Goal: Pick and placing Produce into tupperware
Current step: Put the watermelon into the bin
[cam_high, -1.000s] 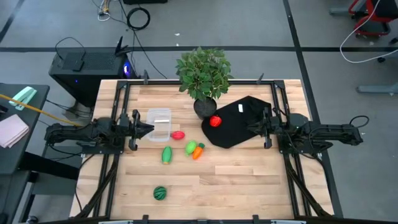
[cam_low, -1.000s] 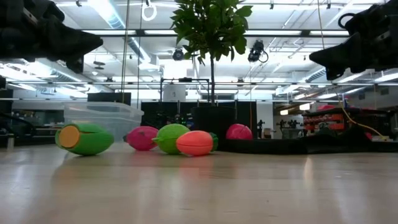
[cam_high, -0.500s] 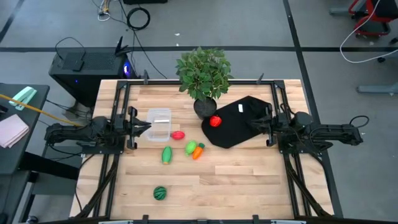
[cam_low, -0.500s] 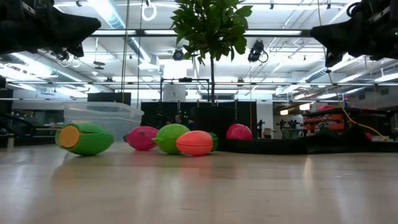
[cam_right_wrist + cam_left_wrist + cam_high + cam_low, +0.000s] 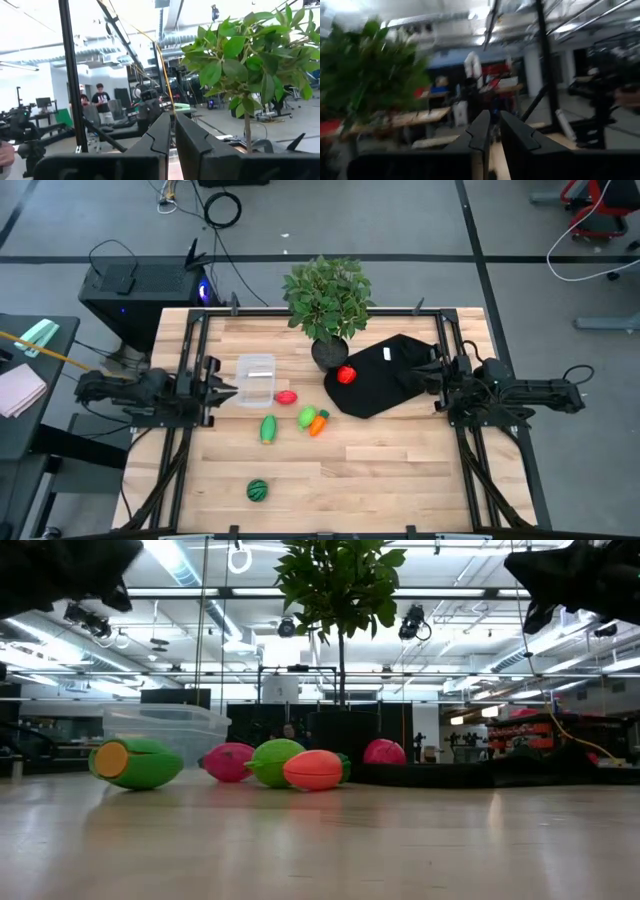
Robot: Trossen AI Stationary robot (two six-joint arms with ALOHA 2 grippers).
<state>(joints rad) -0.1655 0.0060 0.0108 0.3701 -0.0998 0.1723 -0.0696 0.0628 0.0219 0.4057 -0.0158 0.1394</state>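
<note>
Both arms pulled back & up over the last sec, left gripper (image 5: 222, 389) and right gripper (image 5: 424, 376) fingers nearly closed on nothing, tupperware (image 5: 256, 379) at 10 o'clock unfilled, so no produce picked yet.

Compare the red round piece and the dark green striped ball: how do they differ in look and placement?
Colour: the red round piece is plain bright red; the dark green striped ball is dark green with stripes.
Surface: the red piece sits on the black cloth sheet, beside the potted plant; the striped ball lies on bare wood table.
Position: the red piece is near the other produce; the striped ball lies alone, toward the table's front edge.
Shared: both roundish, neither in the tupperware.
</note>
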